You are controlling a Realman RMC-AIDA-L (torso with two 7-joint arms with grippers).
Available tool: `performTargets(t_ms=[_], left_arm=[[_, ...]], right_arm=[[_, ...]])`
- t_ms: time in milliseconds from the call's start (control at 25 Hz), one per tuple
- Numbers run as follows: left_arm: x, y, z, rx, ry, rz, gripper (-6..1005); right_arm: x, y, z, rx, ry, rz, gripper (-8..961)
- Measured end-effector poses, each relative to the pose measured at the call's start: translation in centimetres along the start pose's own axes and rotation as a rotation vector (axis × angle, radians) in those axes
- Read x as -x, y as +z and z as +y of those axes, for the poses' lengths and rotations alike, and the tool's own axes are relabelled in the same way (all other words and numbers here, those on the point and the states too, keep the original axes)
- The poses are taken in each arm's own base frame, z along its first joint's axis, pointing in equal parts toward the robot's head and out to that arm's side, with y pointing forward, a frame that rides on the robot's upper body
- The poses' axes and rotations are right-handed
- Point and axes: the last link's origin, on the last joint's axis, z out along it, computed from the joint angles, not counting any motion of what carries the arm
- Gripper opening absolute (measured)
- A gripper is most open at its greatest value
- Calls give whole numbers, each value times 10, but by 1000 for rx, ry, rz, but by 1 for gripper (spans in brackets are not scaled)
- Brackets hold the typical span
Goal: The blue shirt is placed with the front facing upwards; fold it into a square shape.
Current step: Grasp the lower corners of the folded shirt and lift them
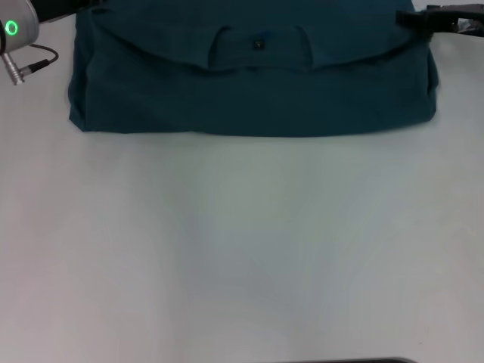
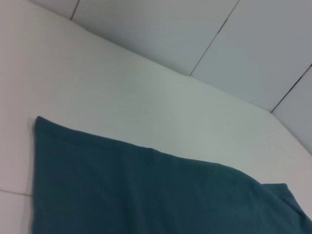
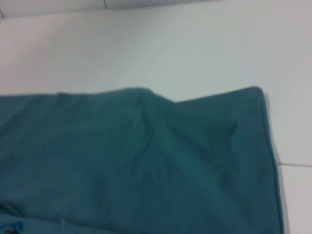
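Observation:
The blue shirt (image 1: 249, 91) lies across the far part of the white table (image 1: 242, 249), folded into a wide band. Its round collar (image 1: 257, 47) and small dark neck tag (image 1: 259, 44) face up near the middle. A flap from the far side lies over the band. My left gripper (image 1: 57, 7) is at the shirt's far left corner, with its wrist's green light (image 1: 11, 29) beside it. My right gripper (image 1: 431, 19) hangs over the far right corner. The left wrist view shows a flat shirt corner (image 2: 146, 195). In the right wrist view the shirt cloth (image 3: 122, 161) is creased.
A grey cable (image 1: 34, 64) loops from the left wrist over the table's left side. The near half of the table is bare white surface. A dark strip (image 1: 355, 361) shows at the near edge. Floor tiles (image 2: 195, 29) lie beyond the table.

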Motion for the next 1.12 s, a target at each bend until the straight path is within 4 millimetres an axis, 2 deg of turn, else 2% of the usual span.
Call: performTargets(t_ms=[80, 240, 520, 800, 1120], left_arm=[[0, -3, 0, 7, 0, 5, 662], [1, -11, -2, 30, -22, 23, 655], [3, -24, -5, 74, -15, 25, 650], [17, -41, -5, 148, 35, -23, 647], [37, -59, -17, 158, 67, -84, 645]], right_arm=[[-1, -5, -1, 19, 20, -14, 574], [-7, -17, -4, 73, 53, -31, 646], [-20, -42, -6, 170, 73, -40, 641], [-38, -72, -14, 266, 111, -1, 634], [-56, -101, -31, 293, 204, 94, 630]])
